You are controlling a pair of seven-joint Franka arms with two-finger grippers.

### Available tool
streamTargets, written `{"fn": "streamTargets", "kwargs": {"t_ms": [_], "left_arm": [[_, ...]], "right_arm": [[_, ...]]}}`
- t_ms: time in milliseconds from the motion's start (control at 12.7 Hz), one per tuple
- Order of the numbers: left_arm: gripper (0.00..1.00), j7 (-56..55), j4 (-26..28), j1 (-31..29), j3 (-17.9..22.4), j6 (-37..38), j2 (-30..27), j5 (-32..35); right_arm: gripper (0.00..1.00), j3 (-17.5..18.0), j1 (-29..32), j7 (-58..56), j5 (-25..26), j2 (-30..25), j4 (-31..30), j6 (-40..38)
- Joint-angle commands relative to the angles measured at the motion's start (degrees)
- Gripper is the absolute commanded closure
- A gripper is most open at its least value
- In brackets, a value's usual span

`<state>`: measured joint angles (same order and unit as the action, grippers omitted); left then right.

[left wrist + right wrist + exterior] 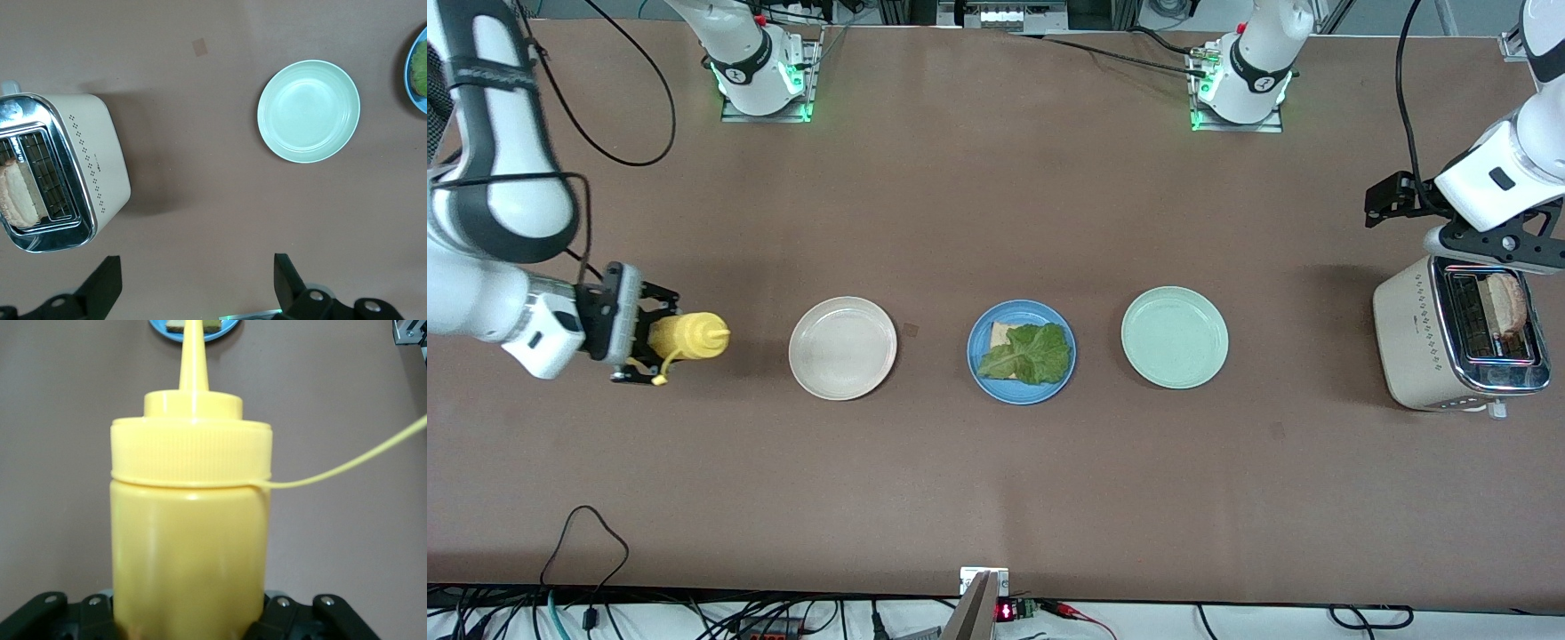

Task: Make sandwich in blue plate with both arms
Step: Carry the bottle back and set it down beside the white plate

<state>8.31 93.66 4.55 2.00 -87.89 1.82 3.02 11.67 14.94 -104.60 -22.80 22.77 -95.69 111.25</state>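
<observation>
The blue plate (pixel 1051 389) sits mid-table and holds one bread slice (pixel 1000 333) with a green lettuce leaf (pixel 1028 354) on it; its edge also shows in the left wrist view (pixel 417 100) and the right wrist view (pixel 227 328). A second bread slice (pixel 1505 300) stands in the toaster (pixel 1405 338), also in the left wrist view (pixel 17 193). My right gripper (pixel 649 340) is shut on a yellow squeeze bottle (pixel 687 336) held on its side, nozzle toward the blue plate (pixel 190 540). My left gripper (pixel 1494 251) is open and empty, up in the air by the toaster (pixel 197 287).
A beige plate (pixel 842 348) lies between the bottle and the blue plate. A pale green plate (pixel 1174 336) lies between the blue plate and the toaster, also in the left wrist view (pixel 308 111). The toaster stands at the left arm's end of the table.
</observation>
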Motion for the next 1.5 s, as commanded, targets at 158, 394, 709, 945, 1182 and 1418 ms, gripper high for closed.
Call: {"fn": "streamTargets", "kwargs": {"t_ms": [158, 394, 709, 945, 1182, 1418], "left_arm": [[0.0, -0.4, -0.68, 0.2, 0.2, 0.88, -0.24, -0.82], [0.0, -0.4, -0.68, 0.2, 0.2, 0.88, -0.24, -0.82], [0.0, -0.4, -0.59, 0.2, 0.11, 0.88, -0.32, -0.82], [0.0, -0.49, -0.68, 0.28, 0.11, 0.88, -0.32, -0.82], [0.0, -0.4, -0.68, 0.28, 0.11, 0.88, -0.32, -0.82], [0.0, -0.4, -0.68, 0.28, 0.11, 0.88, -0.32, -0.82]], "right_arm": [[1.0, 2.13, 12.46, -19.27, -10.22, -0.19, -6.26, -4.89], [1.0, 2.13, 20.37, -30.28, -14.9, 5.52, -6.53, -11.57], [1.0, 2.21, 27.06, -39.35, -19.12, 15.7, -2.94, -21.41], [1.0, 2.21, 28.39, -41.9, -22.63, 20.63, -0.48, -25.89], [1.0, 5.1, 31.28, -41.82, -23.26, 26.96, 2.61, -28.2], [0.97, 5.64, 31.38, -42.0, -23.26, 30.05, 3.31, -28.55]]}}
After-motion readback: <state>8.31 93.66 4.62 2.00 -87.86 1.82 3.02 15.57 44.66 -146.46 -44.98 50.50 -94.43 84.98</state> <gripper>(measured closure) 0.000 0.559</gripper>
